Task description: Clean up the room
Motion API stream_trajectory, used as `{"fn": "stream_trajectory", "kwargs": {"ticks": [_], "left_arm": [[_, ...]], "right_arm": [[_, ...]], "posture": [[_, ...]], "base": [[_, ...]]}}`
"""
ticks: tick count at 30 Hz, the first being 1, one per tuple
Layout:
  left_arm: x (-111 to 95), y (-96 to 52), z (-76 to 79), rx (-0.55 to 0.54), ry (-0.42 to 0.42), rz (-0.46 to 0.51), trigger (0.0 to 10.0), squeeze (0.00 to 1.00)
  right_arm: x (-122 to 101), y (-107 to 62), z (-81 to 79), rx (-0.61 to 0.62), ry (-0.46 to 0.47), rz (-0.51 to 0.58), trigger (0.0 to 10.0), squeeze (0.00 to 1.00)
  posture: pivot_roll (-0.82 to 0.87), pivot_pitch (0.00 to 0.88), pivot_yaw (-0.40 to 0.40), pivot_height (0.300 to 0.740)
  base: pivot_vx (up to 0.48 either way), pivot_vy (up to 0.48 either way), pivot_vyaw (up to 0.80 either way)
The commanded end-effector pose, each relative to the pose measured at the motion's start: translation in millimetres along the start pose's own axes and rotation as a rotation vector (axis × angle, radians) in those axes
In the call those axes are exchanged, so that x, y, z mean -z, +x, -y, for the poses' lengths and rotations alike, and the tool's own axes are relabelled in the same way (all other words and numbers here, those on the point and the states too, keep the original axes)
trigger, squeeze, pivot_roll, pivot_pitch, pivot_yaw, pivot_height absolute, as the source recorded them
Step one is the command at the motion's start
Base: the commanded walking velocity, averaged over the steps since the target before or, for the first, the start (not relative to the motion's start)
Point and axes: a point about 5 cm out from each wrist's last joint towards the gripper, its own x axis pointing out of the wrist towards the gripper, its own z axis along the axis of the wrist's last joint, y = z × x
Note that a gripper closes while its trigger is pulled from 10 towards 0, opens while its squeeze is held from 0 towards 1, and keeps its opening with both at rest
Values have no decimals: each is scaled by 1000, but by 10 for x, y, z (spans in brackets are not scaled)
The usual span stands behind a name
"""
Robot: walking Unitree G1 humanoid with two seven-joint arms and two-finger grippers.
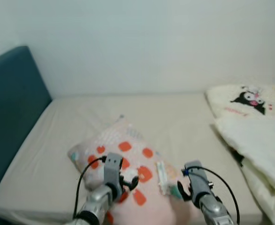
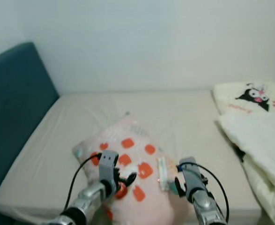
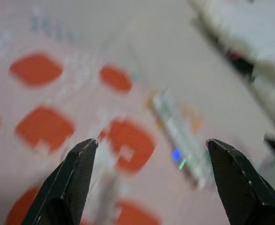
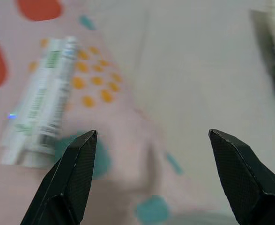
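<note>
A pink pillow point(image 1: 128, 164) with orange patches lies on the bed point(image 1: 174, 122), a small white tube point(image 4: 39, 105) resting on it. The left gripper point(image 3: 151, 154) and right gripper point(image 4: 151, 150) hover just above the pillow, jaws spread wide, empty.

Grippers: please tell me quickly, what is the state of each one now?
Left gripper: open, holding nothing, over the pillow.
Right gripper: open, holding nothing, over the pillow's edge near the tube.
</note>
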Motion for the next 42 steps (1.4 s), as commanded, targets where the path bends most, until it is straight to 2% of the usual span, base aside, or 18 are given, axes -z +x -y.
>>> {"fn": "stream_trajectory", "kwargs": {"ticks": [1, 7, 12, 15, 20, 21, 23, 28, 31, 33, 36, 37, 42], "left_arm": [[-9, -12, -34, -9, -23, 12, 10000, 0], [-79, 53, 42, -19, -5, 12, 10000, 0], [-101, 47, -28, -115, -3, 23, 10000, 0], [-92, 38, -48, -131, -6, 23, 10000, 0], [-57, -45, -247, -271, -9, 17, 10000, 0], [-57, -45, -247, -271, -9, 17, 10000, 0], [-66, -92, -365, -357, -18, 18, 10000, 0], [-79, -154, -515, -460, -43, 11, 10000, 0], [-76, -155, -518, -458, -40, 7, 10000, 0], [-41, -116, -413, -359, 0, -9, 10000, 0], [-29, -105, -379, -329, 5, -12, 10000, 0], [4, -80, -273, -254, 78, -16, 10000, 0], [24, -58, -190, -213, 123, -16, 10000, 0]], "right_arm": [[-31, 4, -65, -17, 1, 16, 10000, 0], [-63, 12, -47, -15, -6, 25, 10000, 0], [-97, 18, -44, -13, -3, 39, 10000, 0], [-117, 22, -49, -13, 4, 47, 10000, 0], [-310, 46, -111, -42, 47, 128, 10000, 0], [-310, 46, -111, -42, 47, 128, 10000, 0], [-394, 52, -130, -56, 78, 158, 10000, 0], [-480, 67, -134, -69, 85, 163, 10000, 0], [-487, 67, -122, -67, 83, 163, 10000, 0], [-487, 58, -69, -53, 91, 163, 10000, 0], [-486, 56, -61, -52, 93, 163, 10000, 0], [-487, 46, -50, -50, 93, 165, 10000, 0], [-501, 32, -43, -50, 94, 171, 10000, 0]], "posture": [[-212, 0, 19, 740], [-219, 0, 14, 740], [-228, 0, 20, 740], [-228, 0, 20, 740], [-237, 0, 17, 740], [-237, 0, 17, 740], [-243, 0, 15, 740], [-251, 0, 8, 730], [-252, 0, 8, 725], [-260, 0, 7, 710], [-260, 0, 7, 705], [-269, 0, 7, 695], [-275, 0, 3, 675]], "base": [[0, 0, 0], [0, -441, 0], [0, -192, 0], [0, 0, 0], [0, 0, 0], [0, 0, 0], [0, 0, 0], [0, 0, 0], [0, 0, 0], [0, 0, 0], [0, 0, 0], [0, 0, 0], [0, 0, 0]]}}
